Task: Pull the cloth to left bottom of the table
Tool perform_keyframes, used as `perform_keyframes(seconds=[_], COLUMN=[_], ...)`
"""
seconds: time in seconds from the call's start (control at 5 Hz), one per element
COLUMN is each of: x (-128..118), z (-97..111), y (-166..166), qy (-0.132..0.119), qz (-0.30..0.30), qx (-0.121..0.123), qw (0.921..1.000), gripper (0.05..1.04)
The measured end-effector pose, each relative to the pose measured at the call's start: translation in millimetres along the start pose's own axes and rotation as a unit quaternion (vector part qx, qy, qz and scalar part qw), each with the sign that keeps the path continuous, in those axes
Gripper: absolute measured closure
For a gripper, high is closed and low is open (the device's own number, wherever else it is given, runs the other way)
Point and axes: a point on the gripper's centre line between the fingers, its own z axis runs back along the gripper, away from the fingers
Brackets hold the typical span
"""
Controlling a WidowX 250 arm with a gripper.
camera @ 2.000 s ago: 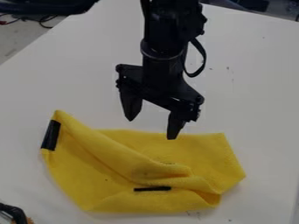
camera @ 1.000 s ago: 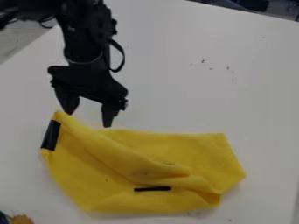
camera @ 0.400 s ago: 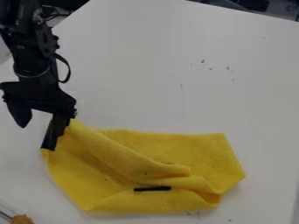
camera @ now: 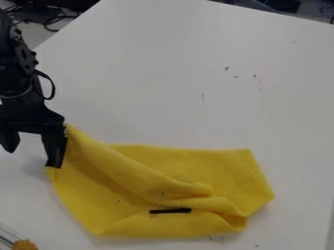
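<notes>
A white surface [camera: 163,73] is spreading across most of the view, its upper-left and upper-right edges slanting downward. Small dark marks [camera: 226,68] are dotting it right of centre. Beyond the upper-left edge, black cables [camera: 44,21] are lying in loops over a grey floor [camera: 36,35]. Dark shapes [camera: 283,5], too unclear to name, are sitting beyond the upper-right edge. Soft, even light is falling on the surface.

A robotics lab or a similar workshop is suggested, though which of the two cannot be told. The setting is marked by a black robot arm [camera: 19,53] mounted for work over a plain white table [camera: 163,83], its top flecked with small dark marks [camera: 226,68], and by loose black cables [camera: 49,22] that are seen tangled beyond the table's upper-left edge.
</notes>
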Motion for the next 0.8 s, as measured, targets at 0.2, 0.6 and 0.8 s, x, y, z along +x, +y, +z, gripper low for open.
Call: perform_keyframes(seconds=[0.2, 0.6, 0.8], x=[0, -2, 1], z=[-6, -2, 14], y=[1, -13, -19], qy=[0.009, 0.032, 0.021], qz=[0.001, -0.005, -0.007], qx=[-0.005, -0.005, 0.010], qw=[0.9999, 0.9995, 0.9997], gripper=[0.083, 0.083, 0.083])
